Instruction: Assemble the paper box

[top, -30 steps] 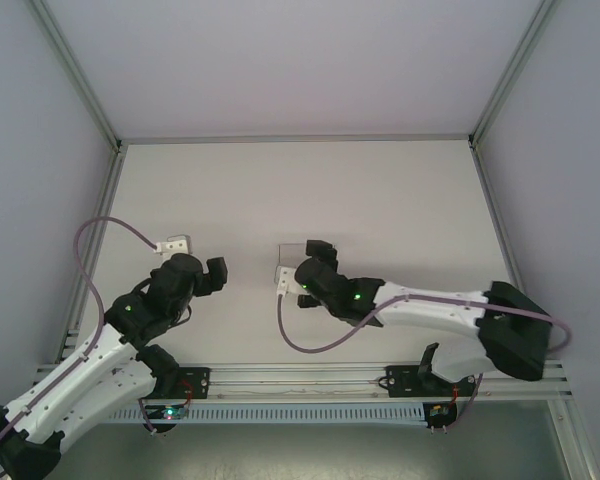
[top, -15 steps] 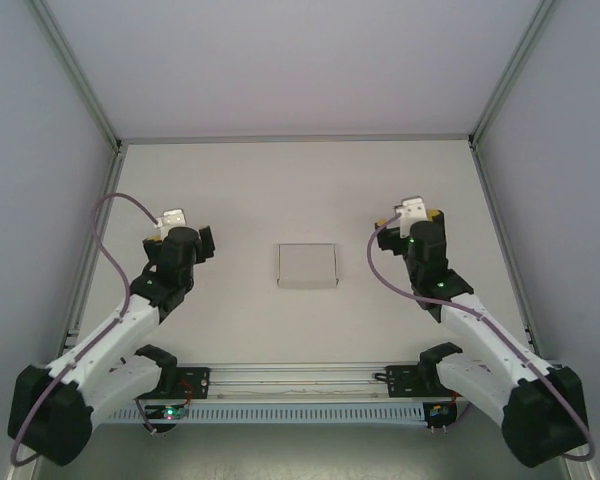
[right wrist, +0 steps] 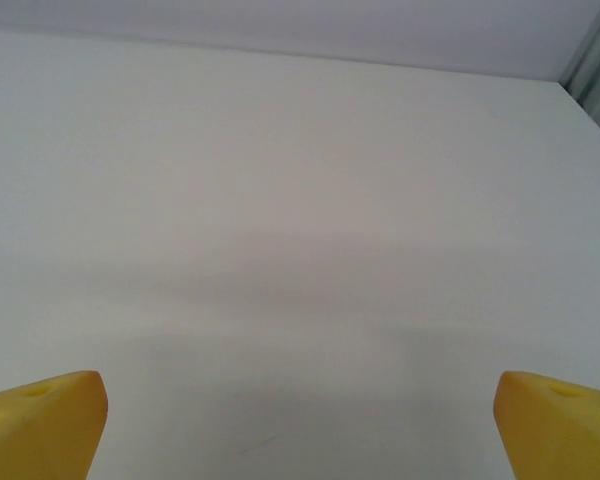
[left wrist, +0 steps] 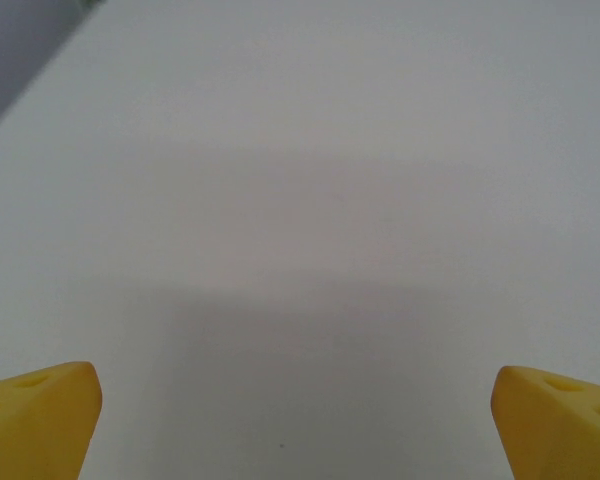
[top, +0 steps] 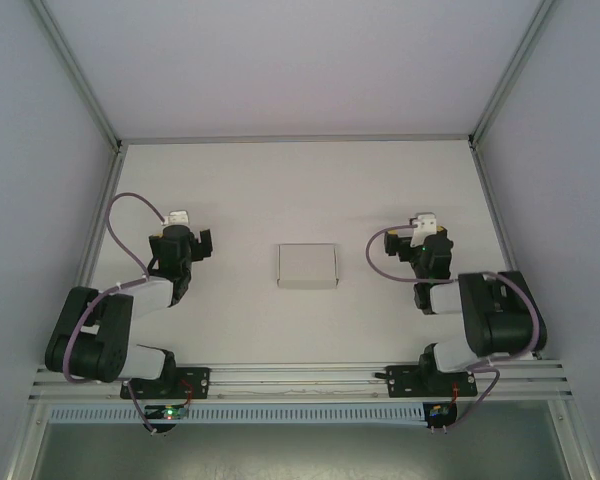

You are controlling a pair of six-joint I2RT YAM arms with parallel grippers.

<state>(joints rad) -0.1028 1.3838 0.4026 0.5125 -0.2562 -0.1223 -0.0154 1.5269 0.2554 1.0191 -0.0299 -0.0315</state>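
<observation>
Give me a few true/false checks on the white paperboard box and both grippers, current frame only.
1. The low white paperboard box sits on the white table between the two arms. True.
2. The left gripper is shut on the box. False: its jaws are wide open over bare table, apart from the box.
3. The right gripper is open and holds nothing. True.
4. The box is a flat unfolded sheet. False: it looks like a folded low rectangular box.
5. The box touches the right gripper. False: bare table separates them.
</observation>
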